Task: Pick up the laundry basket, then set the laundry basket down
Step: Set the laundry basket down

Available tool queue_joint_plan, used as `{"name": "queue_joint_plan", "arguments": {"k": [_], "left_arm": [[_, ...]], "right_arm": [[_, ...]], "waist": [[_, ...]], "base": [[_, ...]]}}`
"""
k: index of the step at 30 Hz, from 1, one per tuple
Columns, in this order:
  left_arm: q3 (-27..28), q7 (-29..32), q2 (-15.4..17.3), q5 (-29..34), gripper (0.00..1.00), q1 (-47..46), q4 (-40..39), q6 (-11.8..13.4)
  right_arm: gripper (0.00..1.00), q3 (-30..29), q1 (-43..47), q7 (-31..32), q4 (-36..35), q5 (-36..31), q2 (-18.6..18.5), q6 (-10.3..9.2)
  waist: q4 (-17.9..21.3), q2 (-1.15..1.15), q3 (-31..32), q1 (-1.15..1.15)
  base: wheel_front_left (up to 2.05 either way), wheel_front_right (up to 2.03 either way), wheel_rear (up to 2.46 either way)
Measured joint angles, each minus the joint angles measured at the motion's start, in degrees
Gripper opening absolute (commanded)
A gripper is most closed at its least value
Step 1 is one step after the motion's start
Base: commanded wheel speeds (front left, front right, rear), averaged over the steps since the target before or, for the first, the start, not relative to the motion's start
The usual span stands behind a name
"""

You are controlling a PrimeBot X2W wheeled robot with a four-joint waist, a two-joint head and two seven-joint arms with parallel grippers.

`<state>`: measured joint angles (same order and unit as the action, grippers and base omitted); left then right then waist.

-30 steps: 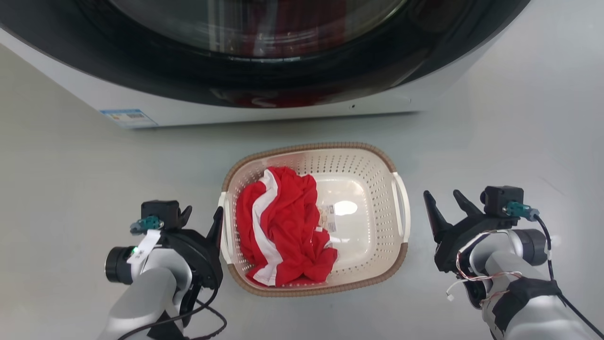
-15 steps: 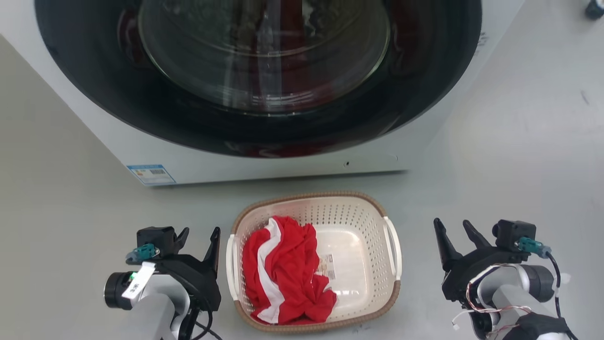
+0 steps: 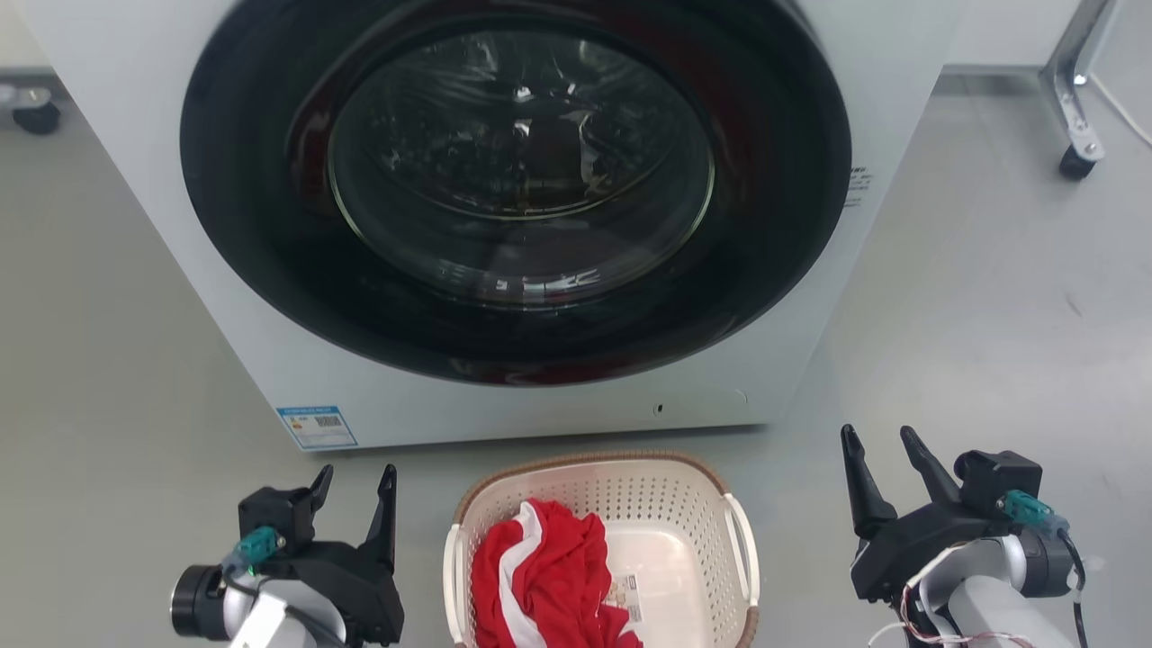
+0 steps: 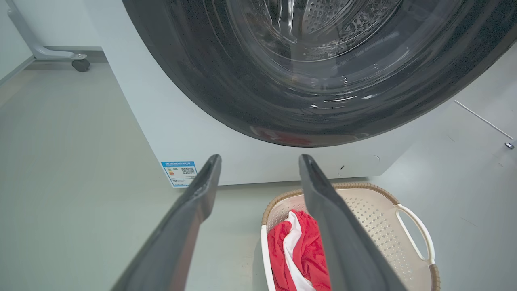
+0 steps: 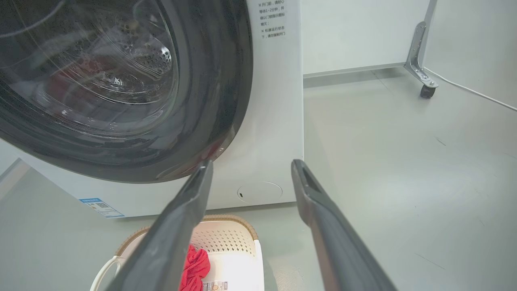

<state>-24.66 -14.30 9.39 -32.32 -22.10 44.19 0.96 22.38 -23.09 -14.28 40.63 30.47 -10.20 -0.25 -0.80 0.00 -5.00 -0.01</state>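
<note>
Spread wide, nothing held: left gripper (image 3: 356,477) at 8 o'clock, right gripper (image 3: 877,441) at 4; between them at 6 o'clock, laundry basket (image 3: 585,460) on the floor (image 3: 990,315), apart from both, red-and-white cloth (image 3: 549,576) inside; washing machine (image 3: 540,416) beyond, at 12.

Laundry basket (image 3: 684,504): cream-white, perforated, brown woven rim. Garment (image 3: 549,576): red, white stripe. Washing machine (image 3: 135,135): white, black door. Floor (image 3: 990,297): grey.
</note>
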Motion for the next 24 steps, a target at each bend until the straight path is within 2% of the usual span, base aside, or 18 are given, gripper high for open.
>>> {"name": "queue_joint_plan", "arguments": {"k": [3, 6, 17, 24], "left_arm": [[0.3, 0.0, 0.4, 0.9, 1.00, 2.2, -3.1, 1.1], [1.1, 0.0, 1.6, 2.4, 1.00, 6.3, -10.0, 3.1], [2.9, 0.0, 3.3, 5.9, 1.00, 15.6, -25.4, 4.7], [5.7, 0.0, 4.3, 7.7, 1.00, 21.7, -33.2, 5.7]], "right_arm": [[1.00, -0.4, 1.8, 0.0, -3.1, -1.2, -0.3, -0.70], [1.00, -1.2, 5.9, 0.0, -8.9, -2.6, -1.2, -2.36], [1.00, -3.7, 15.2, 0.0, -22.1, -5.8, -3.1, -4.78], [1.00, -5.0, 20.6, 0.0, -29.4, -7.8, -3.7, -5.54]], "waist": [[0.1, 0.00, 1.2, 0.00], [0.4, 0.00, 3.4, 0.00], [0.4, 0.00, 6.3, 0.01], [0.2, 0.01, 6.9, 0.01]], "base": [[0.00, 0.00, 0.00], [0.00, 0.00, 0.00], [0.00, 0.00, 0.00], [0.00, 0.00, 0.00]]}}
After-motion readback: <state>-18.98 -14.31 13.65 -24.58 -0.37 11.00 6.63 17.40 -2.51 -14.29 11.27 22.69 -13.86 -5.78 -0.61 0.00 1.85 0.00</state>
